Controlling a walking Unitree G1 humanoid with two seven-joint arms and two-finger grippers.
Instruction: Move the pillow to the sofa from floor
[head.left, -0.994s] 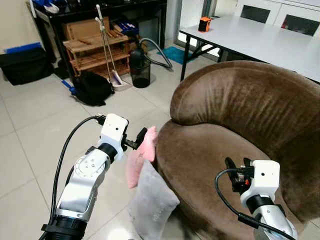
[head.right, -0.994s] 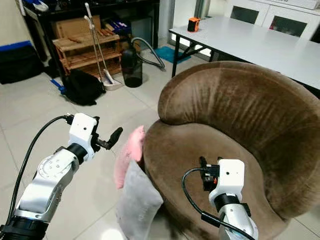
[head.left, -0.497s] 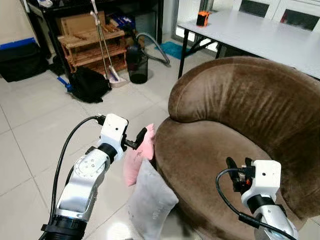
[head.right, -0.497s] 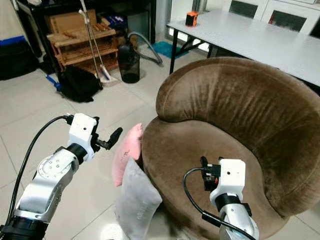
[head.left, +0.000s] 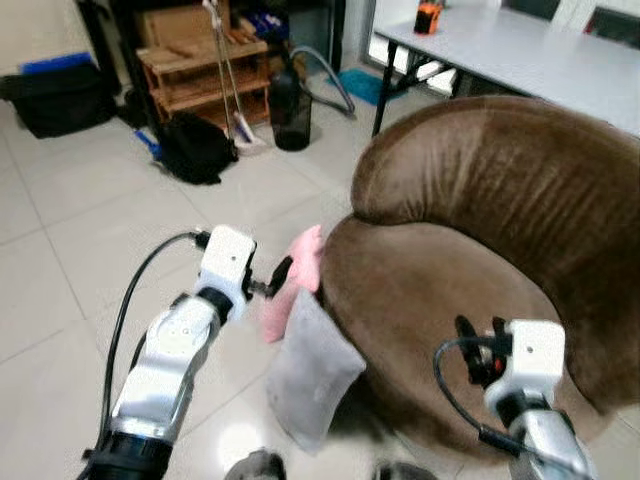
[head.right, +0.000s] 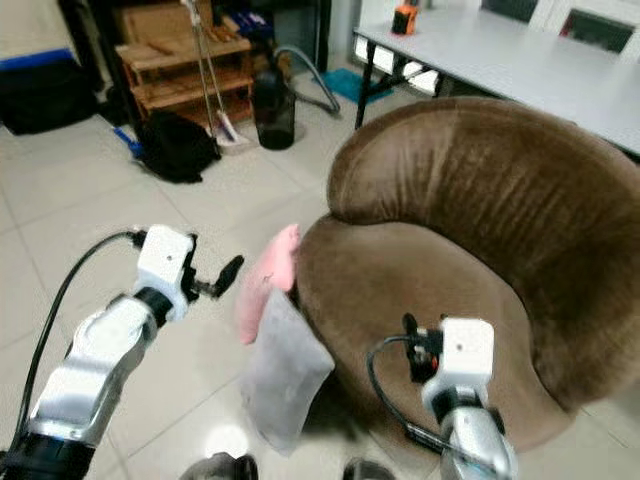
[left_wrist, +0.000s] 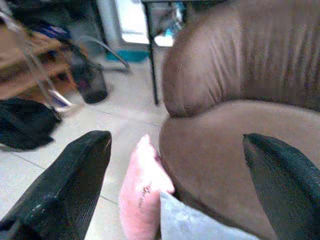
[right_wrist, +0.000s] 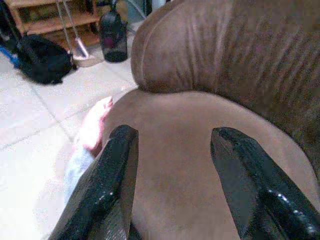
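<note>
My left pincer (left_wrist: 175, 165) is spread wide and empty, aimed at the pink pillow (left_wrist: 141, 189) just ahead, propped against the sofa (head.left: 470, 260) beside a grey pillow (head.left: 310, 368). My right pincer (right_wrist: 172, 165), also released, hovers over the seat, ready to receive.

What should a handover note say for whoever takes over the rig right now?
Left pincer: open, empty, raised beside the pink pillow, not touching it.
Right pincer: open, empty, held over the brown sofa seat.
Pillows: the pink one and a grey pillow stand on the floor, leaning against the sofa's front edge.
Done: approach only; nothing is gripped.
Left: close on a pillow, lift it, and set it on the seat.
</note>
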